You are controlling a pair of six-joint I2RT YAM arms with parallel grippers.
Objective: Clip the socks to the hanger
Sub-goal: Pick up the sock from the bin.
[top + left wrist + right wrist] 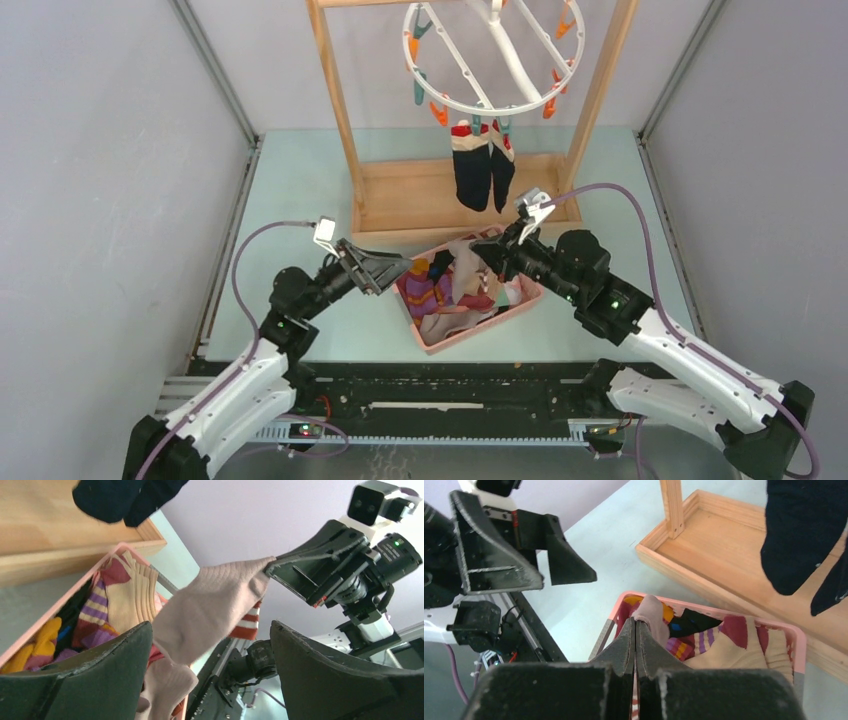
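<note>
Pinching pink sock (210, 605) over basket (795, 632), right claw (635, 624).

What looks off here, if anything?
Nothing spilled or damaged. The basket sits skewed to the rack, socks heaped inside. The right pincer is shut on a tan sock held above the heap; navy socks hang clipped to the hanger.

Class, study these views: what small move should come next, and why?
Probably raise the right pincer a little. It is shut on the pinkish-tan sock, whose lower end trails toward the pink basket. The left pincer stands open beside it, so lifting should clear the sock for the hanger.
</note>
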